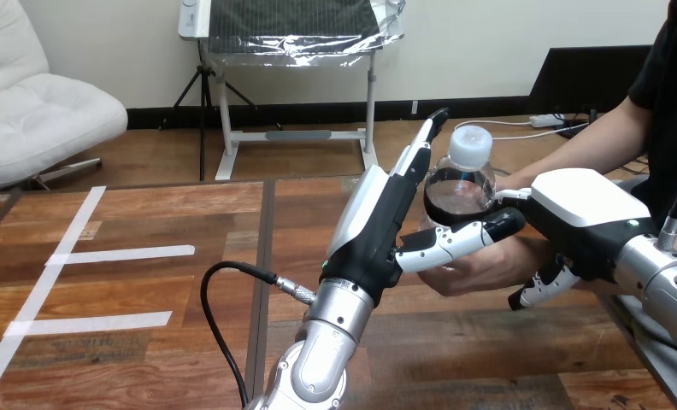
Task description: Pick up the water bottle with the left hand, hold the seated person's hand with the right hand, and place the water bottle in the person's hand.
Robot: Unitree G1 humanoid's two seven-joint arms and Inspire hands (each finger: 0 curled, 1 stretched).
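Left hand (pixel 378 231) is open beside the water bottle (pixel 460 184), thumb across its front. The bottle sits upright in the person's hand (pixel 480 266). Right hand (pixel 579 209) is beside the bottle, fingertips reaching to its right side.

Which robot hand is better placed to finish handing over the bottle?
Left. The left robot hand is open beside the water bottle, which is in the person's hand; the right robot hand is open near the person's wrist.
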